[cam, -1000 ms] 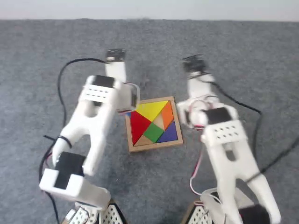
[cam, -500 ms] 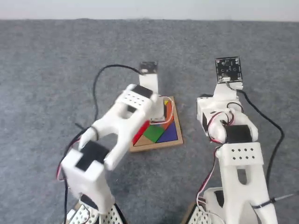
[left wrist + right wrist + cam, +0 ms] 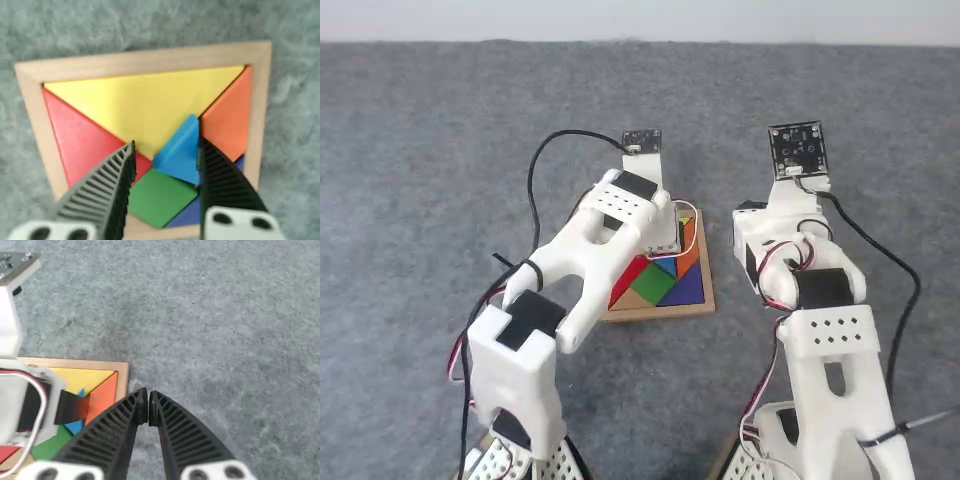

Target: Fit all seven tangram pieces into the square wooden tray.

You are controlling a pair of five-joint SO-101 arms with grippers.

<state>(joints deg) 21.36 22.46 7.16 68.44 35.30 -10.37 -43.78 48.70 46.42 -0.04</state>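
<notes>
The square wooden tray (image 3: 145, 57) holds yellow (image 3: 145, 100), red (image 3: 80, 140), orange (image 3: 227, 120), green (image 3: 160, 197) and dark blue pieces. A light blue triangle (image 3: 177, 152) lies at its centre, slightly raised, between the yellow, orange and green pieces. My left gripper (image 3: 166, 150) hangs open just over it: one finger touches the triangle's edge, the other stands a little apart. In the high view the left arm (image 3: 620, 215) covers much of the tray (image 3: 660, 310). My right gripper (image 3: 148, 397) is shut and empty above the carpet, beside the tray's corner (image 3: 122, 371).
Grey carpet (image 3: 440, 150) covers the table all around the tray. The right arm (image 3: 790, 250) stands upright just right of the tray. Cables (image 3: 535, 190) loop off both arms. A pale wall edge runs along the far side.
The left arm swung right from the tray's left corner to above its centre. The bare wooden gap there now holds the light blue triangle. The right arm drew back and straightened.
</notes>
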